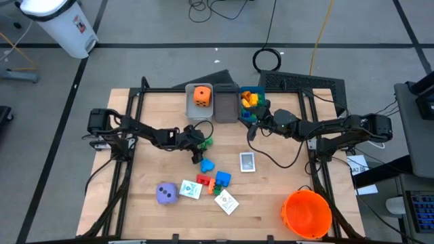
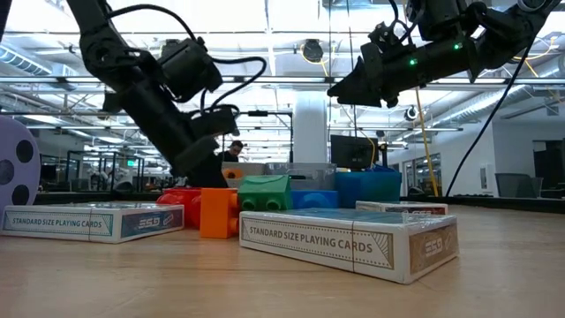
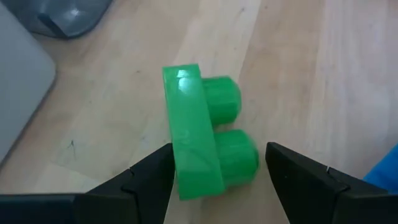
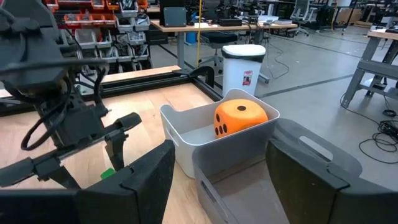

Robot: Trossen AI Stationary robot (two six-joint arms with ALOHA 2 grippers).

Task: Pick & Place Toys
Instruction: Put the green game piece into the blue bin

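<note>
— Where is the left pincer (image 1: 201, 142) in this overhead shot?

— Low over the middle of the wooden table (image 1: 135, 203), its fingers set wide on either side of a green block (image 3: 202, 140), which lies on its side on the wood between them. Whether the pads touch the block cannot be told.

— And the right pincer (image 1: 252, 120)?

— Raised above the far bins, empty, its fingers parted. Ahead of it the orange die (image 4: 239, 118) sits in the light grey bin (image 4: 180, 134), with a darker grey bin (image 4: 323, 155) just beside that one.

— The rest of the toys?

— A third bin at the far edge holds yellow and orange blocks (image 1: 249, 99). On the open table lie blue blocks (image 1: 215, 172) and a red block (image 1: 204, 181) close together, a purple die (image 1: 167, 194) nearer the front edge, and white card packs (image 1: 247, 161) scattered around them. The big orange bucket (image 1: 306, 213) stands at the front right corner.
</note>
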